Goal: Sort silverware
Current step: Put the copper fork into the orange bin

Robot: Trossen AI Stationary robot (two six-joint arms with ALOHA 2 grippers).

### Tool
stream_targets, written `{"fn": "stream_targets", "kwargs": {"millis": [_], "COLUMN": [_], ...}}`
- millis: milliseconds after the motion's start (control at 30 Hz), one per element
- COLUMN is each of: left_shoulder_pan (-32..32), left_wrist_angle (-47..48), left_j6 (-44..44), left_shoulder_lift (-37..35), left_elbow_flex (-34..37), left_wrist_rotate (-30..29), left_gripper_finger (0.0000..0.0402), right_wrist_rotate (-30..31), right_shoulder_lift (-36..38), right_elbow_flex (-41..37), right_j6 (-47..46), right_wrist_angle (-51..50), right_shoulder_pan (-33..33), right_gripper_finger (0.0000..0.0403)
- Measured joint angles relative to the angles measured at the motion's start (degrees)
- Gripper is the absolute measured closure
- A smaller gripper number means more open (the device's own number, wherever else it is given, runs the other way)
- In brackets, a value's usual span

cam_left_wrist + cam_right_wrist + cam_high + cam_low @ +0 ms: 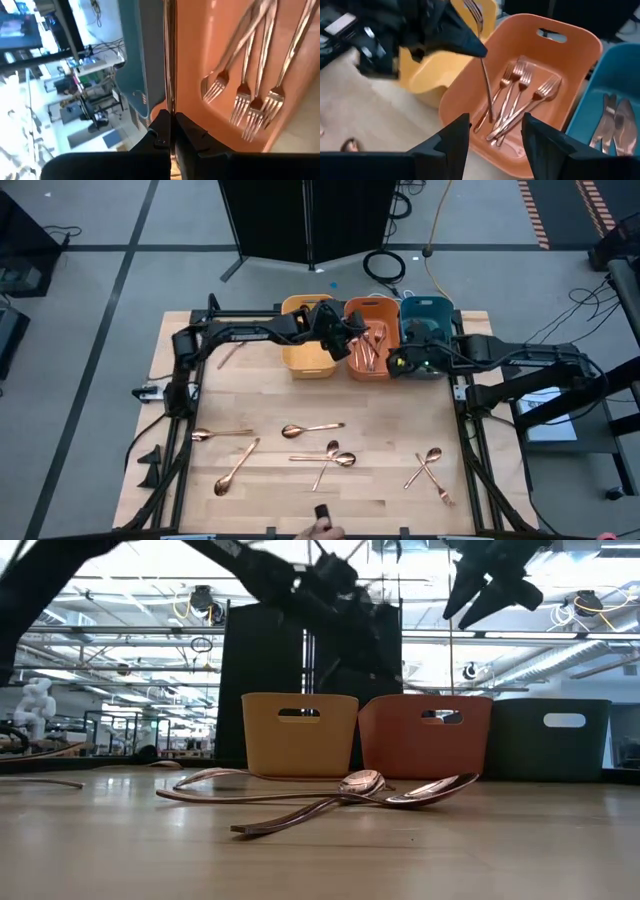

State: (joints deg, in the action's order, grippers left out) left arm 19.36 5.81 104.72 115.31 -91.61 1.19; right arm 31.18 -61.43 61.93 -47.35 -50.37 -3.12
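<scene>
Left tool (pixel 352 332) is clenching a fork (pixel 484 75), holding it upright, tines up, directly over the orange bin (pixel 352 366) at the tabletop's far edge, forks lying below. Right tool (pixel 492 145) is waiting released beside it; spoons (pixel 325 458) are still lying near the front edge.

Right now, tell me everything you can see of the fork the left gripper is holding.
The fork is slender, shiny and copper-coloured, seemingly metal. The left gripper is shut on it near its tined end, so it hangs nearly upright with its tines up and its handle pointing down into the orange bin. Below it four like forks lie on the bin floor. Whether its lower tip touches them or the floor I cannot tell.
</scene>
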Motion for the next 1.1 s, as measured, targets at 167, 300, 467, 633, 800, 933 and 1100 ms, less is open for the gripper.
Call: {"fn": "stream_targets", "kwargs": {"millis": [167, 300, 467, 633, 800, 933, 1100], "left_shoulder_pan": [1.00, 1.37, 1.57, 1.52, 1.50, 1.50, 1.22], "left_wrist_angle": [-2.46, -1.64, -1.05, -0.56, -0.79, -0.95, -1.55], "left_j6": [4.25, 5.65, 5.83, 5.20, 5.14, 3.64, 3.63], "left_shoulder_lift": [3.37, 4.58, 4.56, 4.56, 4.56, 4.56, 4.56], "left_elbow_flex": [-1.35, -2.25, -2.24, -2.23, -2.23, -2.23, -2.23], "left_wrist_rotate": [3.01, 4.82, 7.04, 7.37, 7.32, 7.35, 7.33], "left_gripper_finger": [0.0398, 0.0398, 0.0398, 0.0397, 0.0397, 0.0396, 0.0360], "right_wrist_rotate": [-0.71, -2.91, -4.04, -5.70, -6.22, -6.34, -7.56], "right_shoulder_lift": [-0.61, -0.90, -0.90, -0.88, -0.90, -0.90, -0.90], "right_elbow_flex": [0.00, 0.00, 0.00, 0.00, 0.00, 0.00, 0.00], "right_j6": [-3.47, -2.93, -2.56, -1.49, -1.47, -1.11, 0.01], "right_wrist_angle": [0.58, 1.89, 2.62, 2.60, 2.60, 2.58, 2.58], "right_shoulder_pan": [-3.10, -4.71, -5.63, -5.94, -5.94, -5.94, -5.92], "right_gripper_finger": [0.0234, 0.0234, 0.0234, 0.0234, 0.0234, 0.0234, 0.0234]}}
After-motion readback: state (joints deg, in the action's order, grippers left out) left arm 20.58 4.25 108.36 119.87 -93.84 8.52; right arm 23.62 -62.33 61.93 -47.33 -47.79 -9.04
